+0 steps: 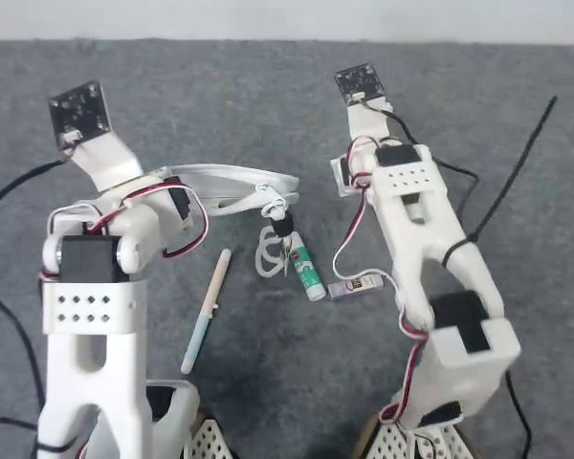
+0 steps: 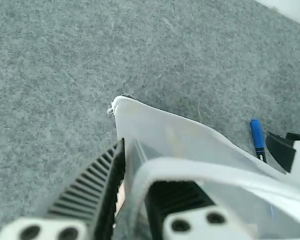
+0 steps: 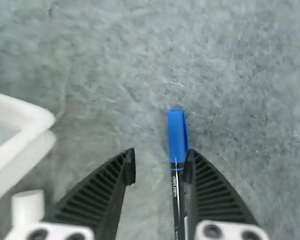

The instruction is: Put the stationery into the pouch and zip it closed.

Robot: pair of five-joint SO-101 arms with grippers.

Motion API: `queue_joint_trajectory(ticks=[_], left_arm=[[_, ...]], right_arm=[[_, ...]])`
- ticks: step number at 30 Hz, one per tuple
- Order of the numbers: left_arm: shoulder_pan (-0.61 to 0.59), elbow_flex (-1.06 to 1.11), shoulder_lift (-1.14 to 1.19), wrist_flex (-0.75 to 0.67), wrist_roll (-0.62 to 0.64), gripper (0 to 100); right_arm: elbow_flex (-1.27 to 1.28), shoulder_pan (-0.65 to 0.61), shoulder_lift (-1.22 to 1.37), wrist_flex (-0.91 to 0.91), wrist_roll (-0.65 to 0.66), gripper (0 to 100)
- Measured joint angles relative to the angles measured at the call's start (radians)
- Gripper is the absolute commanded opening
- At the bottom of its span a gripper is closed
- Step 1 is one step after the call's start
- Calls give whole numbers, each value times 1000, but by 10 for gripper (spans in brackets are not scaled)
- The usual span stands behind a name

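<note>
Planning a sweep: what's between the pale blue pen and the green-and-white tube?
In the high view, a white cord loop lies beside the tube; bare grey mat runs from there to the pen.

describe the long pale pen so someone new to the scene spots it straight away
On the grey felt mat, look between the two white arms, close beside the left arm. The pen lies alone, slanted: long, thin, cream fading to pale blue at one end, unlike the short green-labelled tube nearer the right arm.

A pale pen (image 1: 206, 311) is lying on the grey table (image 1: 268, 115) between the two arms. A green-labelled tube (image 1: 307, 271) is lying nearby, close to the pouch (image 1: 264, 191).
</note>
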Motion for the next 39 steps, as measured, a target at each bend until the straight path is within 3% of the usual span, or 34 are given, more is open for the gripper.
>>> queue_joint_trajectory(ticks=[25,29,35,39], left_arm=[[0,0,0,0,0,10],[0,0,0,0,0,10],[0,0,0,0,0,10],[0,0,0,0,0,10]], right_arm=[[-107,21,247,0,71,155],[-195,26,307,87,71,154],[-354,49,417,233,72,6],[-425,60,460,262,72,11]])
